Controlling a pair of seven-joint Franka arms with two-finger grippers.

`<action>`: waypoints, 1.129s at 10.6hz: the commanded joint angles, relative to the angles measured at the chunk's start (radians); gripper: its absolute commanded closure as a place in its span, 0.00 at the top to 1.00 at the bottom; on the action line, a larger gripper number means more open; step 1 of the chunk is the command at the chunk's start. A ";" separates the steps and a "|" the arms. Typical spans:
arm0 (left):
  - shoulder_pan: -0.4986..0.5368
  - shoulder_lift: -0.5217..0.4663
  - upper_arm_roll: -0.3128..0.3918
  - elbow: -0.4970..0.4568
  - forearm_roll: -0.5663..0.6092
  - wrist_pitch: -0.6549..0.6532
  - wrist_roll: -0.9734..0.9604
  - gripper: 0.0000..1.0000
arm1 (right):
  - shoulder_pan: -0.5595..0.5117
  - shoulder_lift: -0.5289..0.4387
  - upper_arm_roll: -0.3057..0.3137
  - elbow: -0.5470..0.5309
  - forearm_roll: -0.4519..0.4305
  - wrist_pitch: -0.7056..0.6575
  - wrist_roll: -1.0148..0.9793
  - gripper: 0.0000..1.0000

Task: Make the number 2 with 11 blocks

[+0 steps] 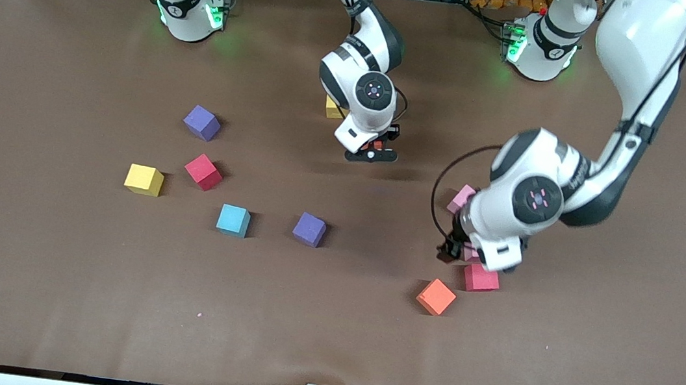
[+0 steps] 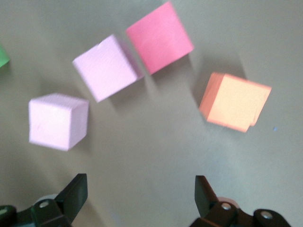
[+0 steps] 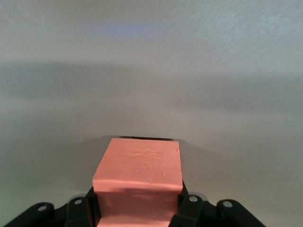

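Observation:
My right gripper [image 1: 373, 152] is shut on an orange block [image 3: 138, 172] and holds it over bare table near the middle. My left gripper [image 1: 450, 248] is open and empty [image 2: 140, 194], well above the table beside a curved row: a pink block [image 1: 461, 197], a second pink block [image 2: 106, 67] mostly hidden under the hand in the front view, a red block [image 1: 480, 278] and an orange block [image 1: 436, 296]. Toward the right arm's end lie a purple block [image 1: 202, 122], a red block [image 1: 203, 171], a yellow block [image 1: 144, 180], a light blue block [image 1: 233, 219] and another purple block [image 1: 310, 229].
A second yellow cube [image 1: 334, 108] is partly hidden by the right arm's wrist. A sliver of a green cube [image 2: 3, 56] shows at the edge of the left wrist view. The brown table [image 1: 325, 334] is bare along the edge nearest the front camera.

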 commanded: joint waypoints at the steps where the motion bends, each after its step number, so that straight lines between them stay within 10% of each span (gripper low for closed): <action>1: -0.021 0.111 0.044 0.164 0.026 -0.047 0.078 1.00 | 0.023 0.019 -0.008 0.031 0.000 -0.009 0.032 0.31; 5: -0.129 0.216 0.189 0.281 0.025 -0.036 0.108 1.00 | 0.038 0.030 -0.008 0.033 0.002 -0.004 0.060 0.31; 12: -0.136 0.339 0.190 0.445 -0.015 -0.024 0.132 1.00 | 0.060 0.051 -0.006 0.056 0.011 0.013 0.112 0.32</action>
